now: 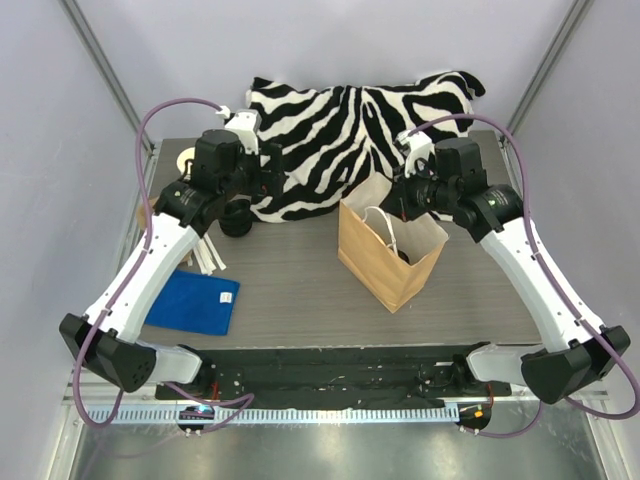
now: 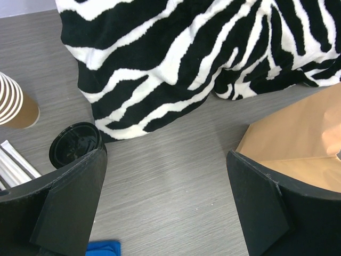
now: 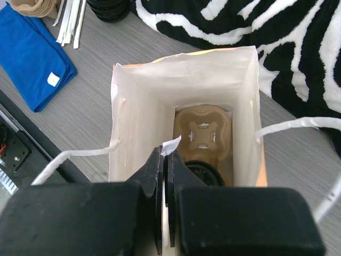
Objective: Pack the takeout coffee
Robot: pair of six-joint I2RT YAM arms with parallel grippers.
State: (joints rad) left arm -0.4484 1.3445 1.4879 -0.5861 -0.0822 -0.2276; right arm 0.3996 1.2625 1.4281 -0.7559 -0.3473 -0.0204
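1. a blue cloth (image 3: pixel 32 58) lies folded at the near left of the worktop (image 2: pixel 176 176). the right wrist and top views show its small white tag (image 3: pixel 53 79), which is too small to read.
2. white wrapped straws (image 1: pixel 206 256) lie just beyond the cloth.
3. the right fingers (image 3: pixel 154 176) are pressed together over the mouth of the paper bag (image 3: pixel 184 69), with a pale sliver pinched between them.
4. only the right wrist view looks down the open mouth. the takeout coffee (image 3: pixel 200 172) stands on the bag's floor by the near wall, black lid up and long axis vertical, seated in a pulp cup tray (image 3: pixel 202 130). the top view gives just a dark patch there.
5. the left fingers (image 2: pixel 74 202) stand wide apart with nothing between them, over bare worktop between a stack of black lids (image 2: pixel 76 144) and the bag.
6. the left wrist view shows a brown cup with white stripes (image 2: pixel 13 101), left of the lids.
7. farthest back lies a zebra-print cloth (image 1: pixel 350 120).
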